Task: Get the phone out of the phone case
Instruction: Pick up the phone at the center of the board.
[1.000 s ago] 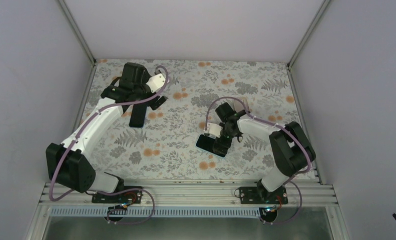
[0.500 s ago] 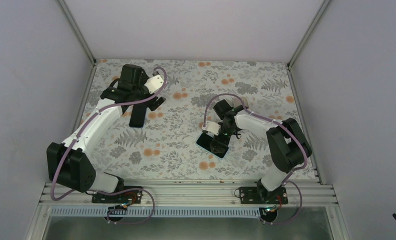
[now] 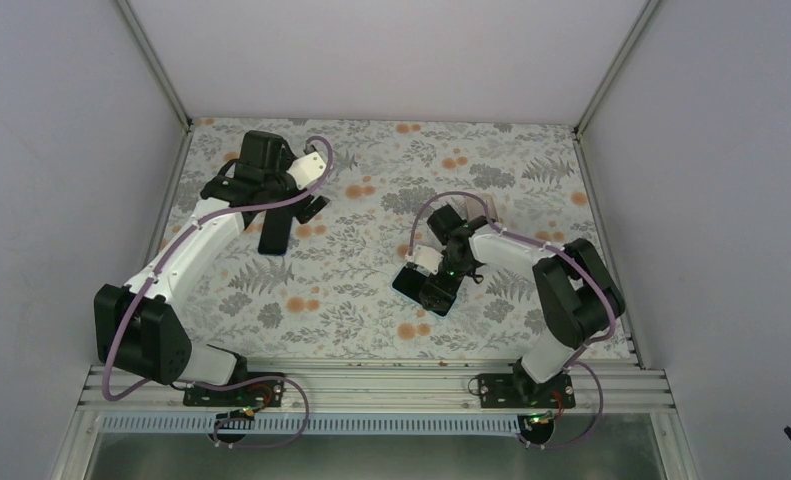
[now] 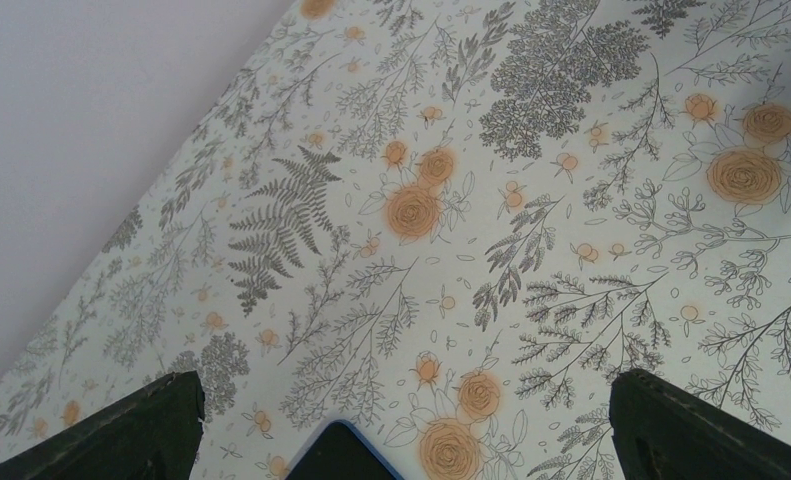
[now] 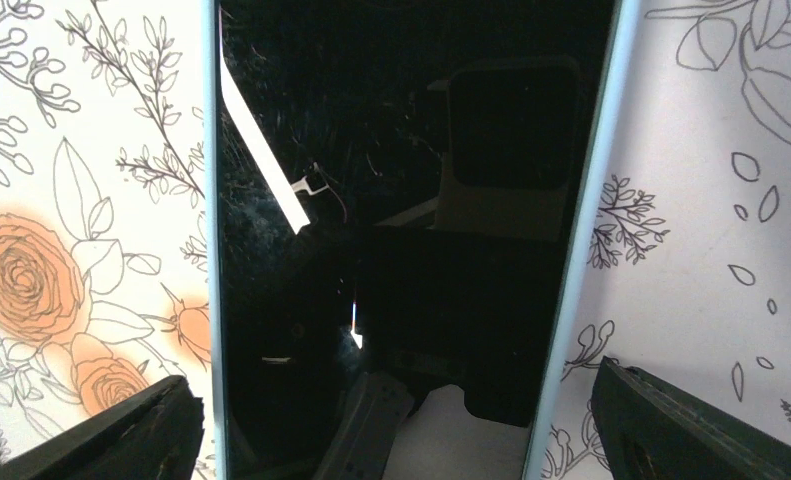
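Since a second ago the right arm (image 3: 531,262) has swung its wrist slightly toward the middle and now covers more of the phone (image 3: 408,282). The left arm (image 3: 196,240) has barely shifted, and both flat things lie where they lay.

Plain pale grey walls (image 3: 391,50) on a metal frame (image 3: 151,60) close in a table (image 3: 371,190) covered with a cloth of grey ferns and orange roses.

From above, the right gripper (image 3: 439,288) hides what its wrist camera shows. Its fingers (image 5: 101,430) are spread wide, one outside each pale blue edge of the phone, and they grasp nothing. The phone's black glass mirrors the gripper.

The left gripper (image 4: 411,430) is likewise spread and empty. The top view shows a dark slab, partly hidden by the gripper, at the far left and well apart from the phone. The left wrist view catches only its blue-edged corner.
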Motion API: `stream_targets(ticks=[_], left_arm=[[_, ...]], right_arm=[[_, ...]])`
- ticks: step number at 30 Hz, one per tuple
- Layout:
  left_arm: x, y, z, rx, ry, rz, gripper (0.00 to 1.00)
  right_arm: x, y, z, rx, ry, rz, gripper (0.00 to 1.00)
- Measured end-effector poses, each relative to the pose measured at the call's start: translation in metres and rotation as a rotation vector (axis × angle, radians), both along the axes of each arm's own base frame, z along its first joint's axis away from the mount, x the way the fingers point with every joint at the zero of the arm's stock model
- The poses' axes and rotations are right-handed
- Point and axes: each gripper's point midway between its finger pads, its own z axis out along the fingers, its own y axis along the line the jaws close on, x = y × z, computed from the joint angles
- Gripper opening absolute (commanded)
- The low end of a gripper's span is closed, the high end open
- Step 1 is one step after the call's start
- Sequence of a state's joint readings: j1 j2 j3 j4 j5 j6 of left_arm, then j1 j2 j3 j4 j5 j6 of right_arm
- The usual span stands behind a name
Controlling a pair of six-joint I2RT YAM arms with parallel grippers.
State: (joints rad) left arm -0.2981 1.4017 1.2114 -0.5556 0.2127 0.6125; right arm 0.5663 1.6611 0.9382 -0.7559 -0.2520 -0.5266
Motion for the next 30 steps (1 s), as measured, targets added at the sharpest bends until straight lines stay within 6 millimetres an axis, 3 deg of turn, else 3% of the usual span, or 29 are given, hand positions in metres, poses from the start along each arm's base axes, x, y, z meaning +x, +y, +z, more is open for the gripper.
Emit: stream_targets(ticks=[11, 13, 17, 22, 26, 30], left_arm=[[0.000, 0.000, 0.000, 0.000, 0.000, 0.001, 1.00], [0.000, 0.000, 0.000, 0.000, 0.000, 0.001, 1.00], [-0.001, -0.001, -0.001, -0.002, 0.002, -0.005, 1.00], [-0.006, -0.008, -0.003, -0.026, 0.026, -0.049, 1.00], [-0.008, -0.023, -0.010, -0.067, 0.103, -0.116, 1.00], [-0.013, -0.051, -0.020, -0.148, 0.274, -0.247, 0.95]], right_arm=[[-0.002, 0.005, -0.004, -0.043, -0.060, 0.017, 0.99], [-0.001, 0.005, -0.007, -0.075, -0.102, 0.032, 0.94], [0.001, 0.003, -0.012, -0.121, -0.156, 0.039, 0.76], [0.000, 0.002, -0.013, -0.112, -0.169, 0.018, 0.68], [0.003, 0.004, -0.007, -0.086, -0.199, 0.015, 0.56], [0.007, 0.001, -0.002, -0.105, -0.236, 0.014, 0.49]])
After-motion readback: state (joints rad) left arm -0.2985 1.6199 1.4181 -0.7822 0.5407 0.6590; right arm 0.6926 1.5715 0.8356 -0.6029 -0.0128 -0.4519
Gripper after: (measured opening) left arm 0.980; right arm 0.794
